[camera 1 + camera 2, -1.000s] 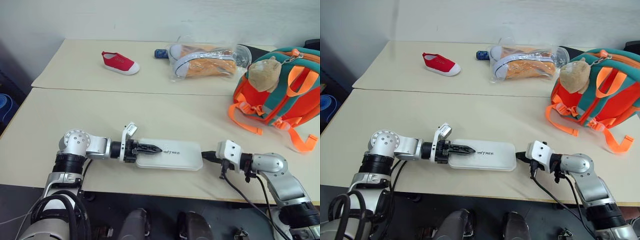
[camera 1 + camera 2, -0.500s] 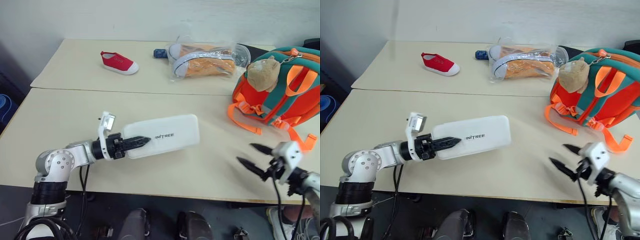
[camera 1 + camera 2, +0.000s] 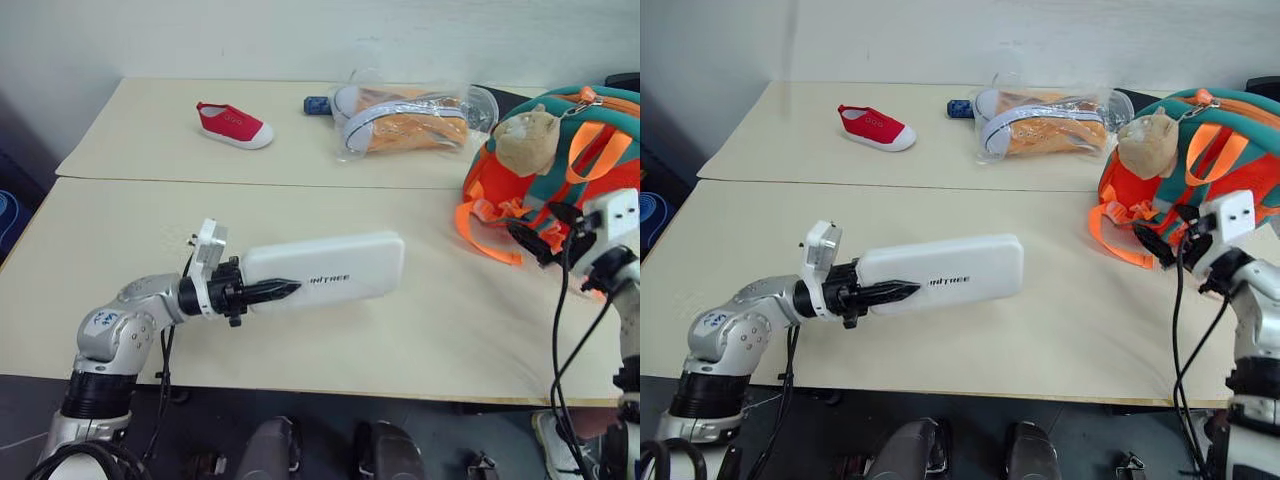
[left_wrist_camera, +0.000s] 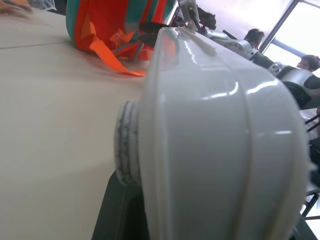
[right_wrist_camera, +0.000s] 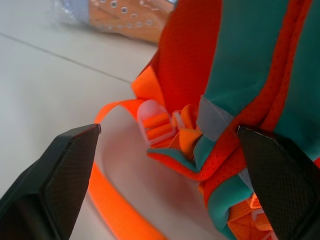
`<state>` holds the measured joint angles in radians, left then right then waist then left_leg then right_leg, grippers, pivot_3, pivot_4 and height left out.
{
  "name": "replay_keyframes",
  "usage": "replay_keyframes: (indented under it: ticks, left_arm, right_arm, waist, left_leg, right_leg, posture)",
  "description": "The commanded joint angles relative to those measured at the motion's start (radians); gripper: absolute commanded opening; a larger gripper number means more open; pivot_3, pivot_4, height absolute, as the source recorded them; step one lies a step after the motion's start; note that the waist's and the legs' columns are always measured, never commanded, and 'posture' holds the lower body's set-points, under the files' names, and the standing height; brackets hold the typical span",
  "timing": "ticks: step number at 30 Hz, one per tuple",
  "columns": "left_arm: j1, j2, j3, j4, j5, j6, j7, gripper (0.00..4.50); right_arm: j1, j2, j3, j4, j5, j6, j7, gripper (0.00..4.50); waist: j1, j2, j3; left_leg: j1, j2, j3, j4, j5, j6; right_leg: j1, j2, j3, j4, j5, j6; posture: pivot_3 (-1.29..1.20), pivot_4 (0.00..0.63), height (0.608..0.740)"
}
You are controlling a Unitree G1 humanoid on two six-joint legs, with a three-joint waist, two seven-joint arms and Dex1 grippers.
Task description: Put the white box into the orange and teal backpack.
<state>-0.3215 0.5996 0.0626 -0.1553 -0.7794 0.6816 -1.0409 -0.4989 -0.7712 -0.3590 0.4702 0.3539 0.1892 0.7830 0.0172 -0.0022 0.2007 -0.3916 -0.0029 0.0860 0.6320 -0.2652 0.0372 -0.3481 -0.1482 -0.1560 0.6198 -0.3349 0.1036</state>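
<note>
- Left hand (image 3: 270,291) grips white box (image 3: 330,270) by its near short end, fingers clamped on it; box sticks out past the fingertips toward the robot's right, lifted clear of desk (image 3: 150,225), lettered face showing.
- Right hand (image 3: 540,235) has fingers spread wide, nothing between them; tips sit just before the lower front of orange and teal backpack (image 3: 560,170), by its orange straps (image 5: 125,195) and white buckle (image 5: 157,125).
- Backpack stands on desk directly beyond right hand, well apart from left hand and box; tan plush toy (image 3: 525,140) hangs on its upper front.
- Clear bag of orange-and-white shoes (image 3: 405,120) lies on far desk beyond both hands; red shoe (image 3: 232,124) further to the left hand's side.
</note>
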Motion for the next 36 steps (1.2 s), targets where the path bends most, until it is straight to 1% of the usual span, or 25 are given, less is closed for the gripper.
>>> replay_keyframes:
  ticks: [1, 5, 11, 14, 16, 19, 26, 27, 28, 31, 32, 36]
  left_arm:
    - [0.015, 0.014, 0.050, -0.064, -0.030, -0.003, 0.003, 1.21]
    - [0.033, 0.016, 0.062, -0.080, -0.034, 0.000, 0.009, 1.21]
    - [0.046, 0.009, 0.072, -0.088, -0.039, 0.004, 0.012, 1.21]
    - [0.046, 0.009, 0.072, -0.089, -0.043, 0.011, 0.007, 1.21]
    - [0.038, 0.008, 0.068, -0.080, -0.041, 0.011, 0.003, 1.21]
    - [0.022, 0.006, 0.062, -0.066, -0.036, 0.010, -0.002, 1.21]
    - [-0.031, -0.014, 0.056, -0.027, -0.043, 0.016, -0.001, 1.21]
    - [-0.038, -0.016, 0.062, -0.023, -0.049, 0.021, 0.002, 1.21]
    - [-0.043, -0.017, 0.067, -0.019, -0.053, 0.025, 0.004, 1.21]
    - [-0.051, -0.008, 0.087, -0.005, -0.057, 0.030, 0.005, 1.21]
    - [-0.052, -0.005, 0.097, 0.001, -0.059, 0.031, 0.008, 1.21]
    - [-0.056, 0.007, 0.145, 0.032, -0.066, 0.036, 0.016, 1.21]
  right_arm:
    - [0.019, -0.003, 0.002, -0.074, 0.038, 0.040, 0.045, 4.45]
    - [0.108, -0.022, -0.039, -0.151, 0.077, 0.065, 0.093, 4.45]
    - [0.247, -0.028, -0.178, -0.220, 0.119, 0.059, 0.041, 4.45]
    - [0.276, -0.027, -0.219, -0.238, 0.127, 0.060, 0.017, 4.45]
    - [0.246, -0.026, -0.222, -0.220, 0.123, 0.054, -0.003, 4.45]
    - [0.184, -0.023, -0.183, -0.184, 0.105, 0.041, -0.004, 4.45]
    - [-0.118, 0.057, -0.043, 0.047, 0.064, -0.010, 0.020, 4.45]
    - [-0.143, 0.069, -0.030, 0.071, 0.062, -0.014, 0.032, 4.07]
    - [-0.161, 0.080, -0.015, 0.089, 0.063, -0.016, 0.051, 3.88]
    - [-0.179, 0.104, 0.020, 0.110, 0.057, -0.051, 0.100, 2.85]
    - [-0.179, 0.111, 0.026, 0.114, 0.054, -0.065, 0.109, 2.43]
    - [-0.165, 0.147, 0.038, 0.054, 0.088, -0.063, 0.150, 1.03]
  waist:
    - [0.001, 0.000, 0.000]
    - [0.006, 0.000, 0.000]
    - [0.008, 0.000, 0.000]
    - [0.007, 0.000, 0.000]
    - [0.001, 0.000, 0.000]
    - [-0.011, 0.000, 0.000]
    - [-0.023, 0.000, 0.000]
    - [-0.021, 0.000, 0.000]
    - [-0.021, 0.000, 0.000]
    - [-0.017, 0.000, 0.000]
    - [-0.018, 0.000, 0.000]
    - [-0.019, 0.000, 0.000]
  left_leg:
    - [0.000, 0.000, 0.000, 0.000, 0.000, 0.000]
    - [0.000, 0.000, -0.001, 0.000, 0.000, 0.000]
    - [0.000, 0.000, -0.001, 0.000, -0.001, 0.001]
    - [0.000, 0.000, -0.001, 0.000, -0.001, 0.001]
    - [0.001, 0.000, 0.000, 0.000, -0.001, 0.001]
    - [0.002, 0.000, 0.002, 0.000, -0.001, 0.000]
    - [0.001, 0.001, 0.006, -0.001, 0.000, -0.001]
    - [0.000, 0.001, 0.006, -0.001, 0.001, 0.000]
    - [0.000, 0.001, 0.006, -0.001, 0.001, -0.001]
    - [-0.003, 0.001, 0.005, -0.001, 0.001, 0.000]
    - [-0.004, 0.001, 0.005, 0.000, 0.001, 0.000]
    - [-0.007, -0.001, 0.005, 0.001, 0.002, 0.002]
  right_leg:
    - [0.000, 0.000, 0.000, 0.000, 0.000, 0.000]
    - [0.001, 0.000, 0.000, 0.000, 0.000, 0.000]
    - [0.001, -0.001, 0.000, 0.000, 0.000, 0.000]
    - [0.001, -0.001, 0.000, 0.000, 0.000, 0.000]
    - [0.000, -0.001, 0.000, 0.000, 0.000, 0.000]
    - [-0.001, -0.001, 0.002, -0.001, 0.000, 0.000]
    - [-0.006, 0.001, 0.007, 0.003, 0.000, 0.000]
    - [-0.007, 0.001, 0.007, 0.003, 0.000, 0.000]
    - [-0.007, 0.001, 0.007, 0.004, 0.000, 0.000]
    - [-0.007, 0.001, 0.006, 0.004, 0.000, 0.000]
    - [-0.008, 0.001, 0.005, 0.004, 0.000, 0.000]
    - [-0.010, 0.001, 0.005, 0.004, 0.001, 0.001]
  posture:
    - [0.00, 0.150, 0.740]
    - [0.00, 0.150, 0.740]
    - [0.00, 0.150, 0.740]
    - [0.00, 0.150, 0.740]
    - [0.00, 0.150, 0.740]
    - [0.00, 0.150, 0.740]
    - [0.00, 0.150, 0.740]
    - [0.00, 0.150, 0.740]
    - [0.00, 0.150, 0.740]
    - [0.00, 0.150, 0.740]
    - [0.00, 0.150, 0.740]
    - [0.00, 0.150, 0.740]
